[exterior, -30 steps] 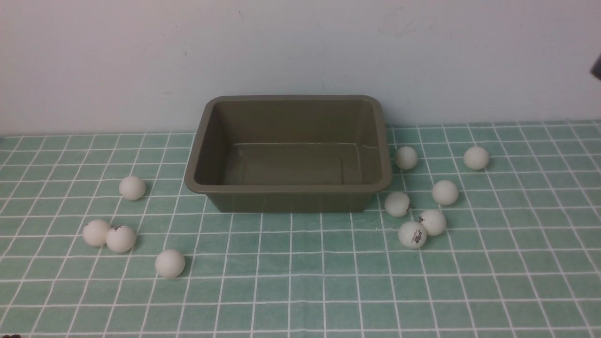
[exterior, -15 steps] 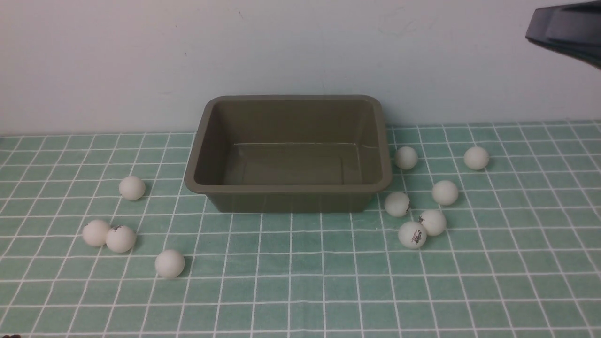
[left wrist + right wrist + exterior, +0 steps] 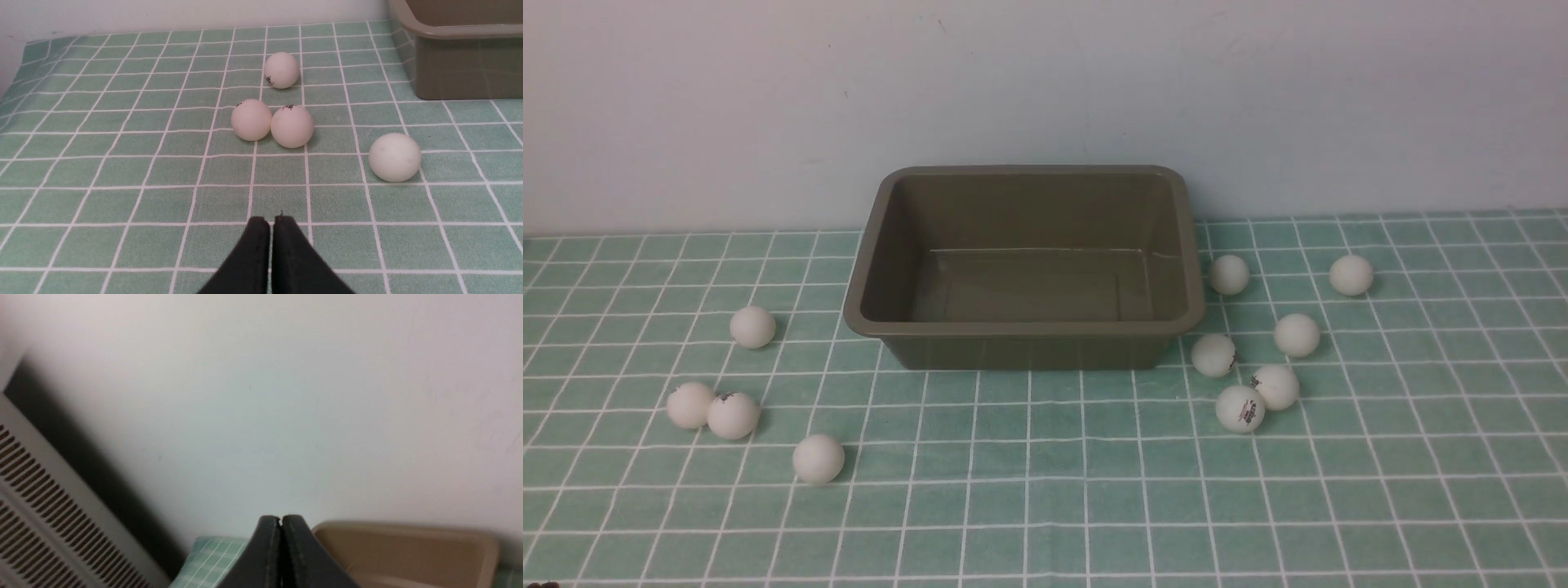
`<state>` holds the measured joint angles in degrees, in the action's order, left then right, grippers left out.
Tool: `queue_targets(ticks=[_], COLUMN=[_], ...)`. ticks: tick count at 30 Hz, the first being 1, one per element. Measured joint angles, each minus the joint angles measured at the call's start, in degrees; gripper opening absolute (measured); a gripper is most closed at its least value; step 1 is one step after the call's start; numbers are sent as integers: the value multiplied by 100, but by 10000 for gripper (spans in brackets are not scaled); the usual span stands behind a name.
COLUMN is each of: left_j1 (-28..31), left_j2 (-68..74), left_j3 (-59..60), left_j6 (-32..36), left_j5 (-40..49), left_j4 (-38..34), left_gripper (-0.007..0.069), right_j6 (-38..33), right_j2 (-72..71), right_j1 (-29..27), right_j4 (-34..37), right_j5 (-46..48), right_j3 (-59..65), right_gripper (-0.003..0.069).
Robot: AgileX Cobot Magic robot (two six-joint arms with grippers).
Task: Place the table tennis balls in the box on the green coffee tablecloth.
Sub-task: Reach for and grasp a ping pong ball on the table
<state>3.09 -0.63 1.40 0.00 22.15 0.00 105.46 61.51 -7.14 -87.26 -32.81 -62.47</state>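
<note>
The olive-brown box [image 3: 1192, 269] stands empty at the back middle of the green coffee tablecloth [image 3: 1045, 490]. Several white table tennis balls lie left of it, among them a touching pair [image 3: 733, 415] and a single one [image 3: 818, 458]. Several more lie to its right, such as a printed one [image 3: 1240, 408]. Neither gripper shows in the front view. In the left wrist view my left gripper [image 3: 272, 220] is shut and empty, low over the cloth, short of the touching pair [image 3: 291, 126]. In the right wrist view my right gripper [image 3: 280, 519] is shut and empty, raised, facing the wall above the box [image 3: 408, 555].
A pale wall [image 3: 1045, 98] rises right behind the box. A slatted grey panel [image 3: 36, 506] shows at one side in the right wrist view. The cloth's far edge [image 3: 24, 45] lies near the wall in the left wrist view.
Half a second ago the right gripper showed at the front view's upper right; it has since left that view. Balls and box have not moved.
</note>
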Motion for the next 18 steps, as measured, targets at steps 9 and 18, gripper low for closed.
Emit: queue_targets(ticks=[9, 18], left_j1=[0, 0], left_j2=[0, 0], left_j3=[0, 0], left_j6=[0, 0], left_j5=[0, 0], left_j4=[0, 0], left_gripper=[-4, -4], right_j6=[-3556, -8997], right_j2=[0, 222], right_j1=[0, -5], right_j4=[456, 6769], right_j5=[3867, 7962], right_j3=[-281, -262], right_gripper=[-16, -16])
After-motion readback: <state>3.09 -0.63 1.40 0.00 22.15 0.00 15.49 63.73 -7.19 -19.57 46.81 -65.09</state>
